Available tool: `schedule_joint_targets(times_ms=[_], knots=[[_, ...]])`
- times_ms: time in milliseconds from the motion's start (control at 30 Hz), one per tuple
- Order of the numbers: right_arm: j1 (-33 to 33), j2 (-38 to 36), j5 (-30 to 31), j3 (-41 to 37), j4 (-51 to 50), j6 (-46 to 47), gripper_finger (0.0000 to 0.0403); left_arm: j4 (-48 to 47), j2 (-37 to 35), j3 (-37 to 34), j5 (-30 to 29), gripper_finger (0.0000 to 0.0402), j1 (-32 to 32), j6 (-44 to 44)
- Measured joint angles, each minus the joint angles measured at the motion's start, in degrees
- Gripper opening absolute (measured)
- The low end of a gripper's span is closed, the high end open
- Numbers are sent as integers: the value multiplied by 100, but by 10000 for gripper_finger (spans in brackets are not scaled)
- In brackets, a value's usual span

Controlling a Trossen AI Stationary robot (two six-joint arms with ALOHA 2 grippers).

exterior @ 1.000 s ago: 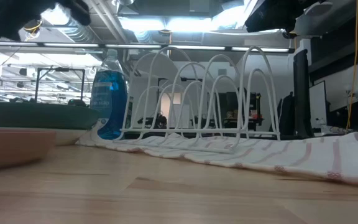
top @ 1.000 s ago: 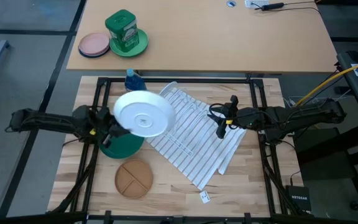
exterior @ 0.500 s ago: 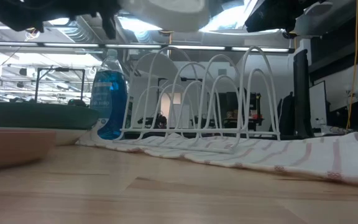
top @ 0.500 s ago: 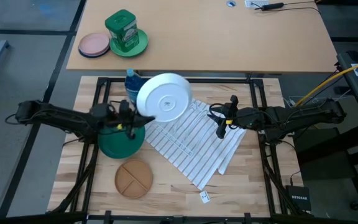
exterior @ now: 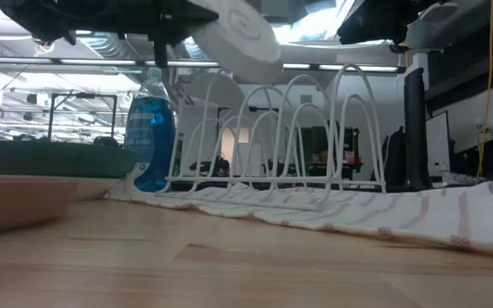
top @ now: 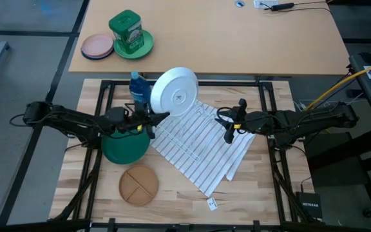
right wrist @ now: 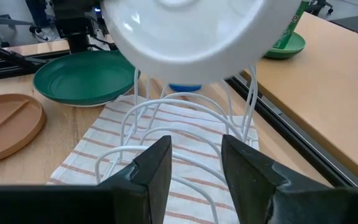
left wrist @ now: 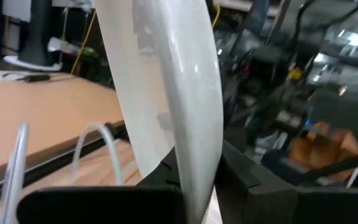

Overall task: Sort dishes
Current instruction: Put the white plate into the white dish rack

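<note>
Left claw (top: 152, 120), clamping the white plate (top: 174, 91) by its rim, is tilting it over the wire rack (exterior: 272, 137); ideally aligning edge-on between hoops. Right claw (top: 229, 137) is waiting half-open, empty, over the striped towel's right part.

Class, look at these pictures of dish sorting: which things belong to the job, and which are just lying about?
Belonging to the job:
- white plate, held in the left claw
- dark green plate
- tan divided plate
- wire rack on the striped towel

Lying about:
- blue bottle
- pink plate
- green canister on its pale green plate
</note>
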Motion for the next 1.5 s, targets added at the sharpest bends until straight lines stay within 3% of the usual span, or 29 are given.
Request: schedule_joint_targets(times_ms=[600, 1167, 1500], knots=[[-1, 0, 0, 0, 1, 0, 143, -1270, 17, 15, -24, 33, 7, 63], [-1, 0, 0, 0, 7, 1, 143, -1137, 1283, 15, -4, 33, 118, -271], [-1, 0, 0, 0, 3, -1, 143, -1267, 1606, 13, 20, 33, 113, -83]])
